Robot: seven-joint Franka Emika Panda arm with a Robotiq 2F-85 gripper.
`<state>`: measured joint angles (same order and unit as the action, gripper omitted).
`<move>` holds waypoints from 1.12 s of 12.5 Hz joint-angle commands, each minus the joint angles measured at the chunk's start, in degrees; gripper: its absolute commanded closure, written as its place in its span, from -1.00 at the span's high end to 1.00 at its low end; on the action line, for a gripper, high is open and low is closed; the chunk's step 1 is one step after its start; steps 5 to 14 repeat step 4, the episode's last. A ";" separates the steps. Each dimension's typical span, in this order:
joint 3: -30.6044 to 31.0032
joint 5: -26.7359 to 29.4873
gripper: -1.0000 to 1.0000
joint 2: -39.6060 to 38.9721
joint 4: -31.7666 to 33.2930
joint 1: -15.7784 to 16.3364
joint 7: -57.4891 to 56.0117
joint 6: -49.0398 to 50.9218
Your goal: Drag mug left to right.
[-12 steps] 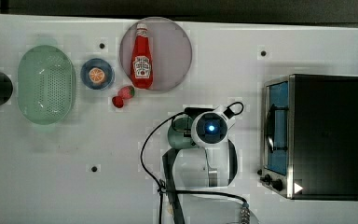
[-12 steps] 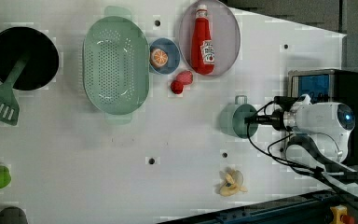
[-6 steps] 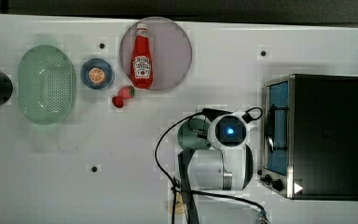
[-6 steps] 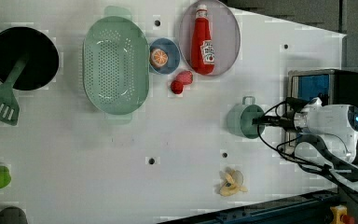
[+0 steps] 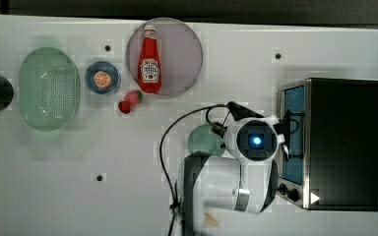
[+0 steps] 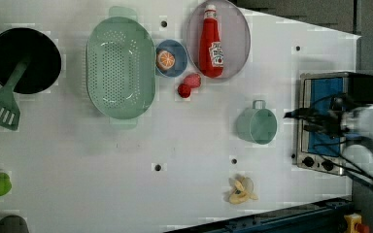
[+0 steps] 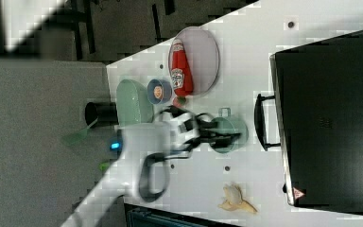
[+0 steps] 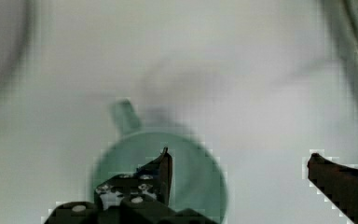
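So the Panda arm (image 5: 226, 189) is reaching in from the top view's bottom edge, its wrist hanging over the desk (image 5: 103, 147) just to the left of the toaster oven (image 5: 334, 142) in the top view. In the wrist view the gripper (image 8: 237, 163) is pointing down with its fingers (image 8: 161, 170) spread wide apart, gripping nothing; one finger is sitting over the mug's opening and the other is out past its rim, above bare desk.

The mug (image 6: 256, 125) is sitting upright on the desk, pale teal-green, round, empty as far as I can tell, with a little handle sticking out toward the top edge of the left view. It's standing just beside the toaster oven's front, well apart from the ketchup bottle (image 6: 211, 42) lying on the pinkish plate (image 6: 240, 36) and from the perforated green basket (image 6: 121, 68). A banana peel (image 6: 240, 190) is lying near it, toward the left view's bottom.
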<state>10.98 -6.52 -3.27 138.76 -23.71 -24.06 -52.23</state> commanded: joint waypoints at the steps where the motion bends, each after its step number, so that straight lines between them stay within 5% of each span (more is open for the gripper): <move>1: 5.70 5.55 1.00 11.67 -4.04 1.29 19.93 9.84; 4: 8.22 11.58 1.00 18.40 -9.73 1.38 28.83 23.49; 14: 8.22 11.58 1.00 18.40 -9.73 1.38 28.83 23.49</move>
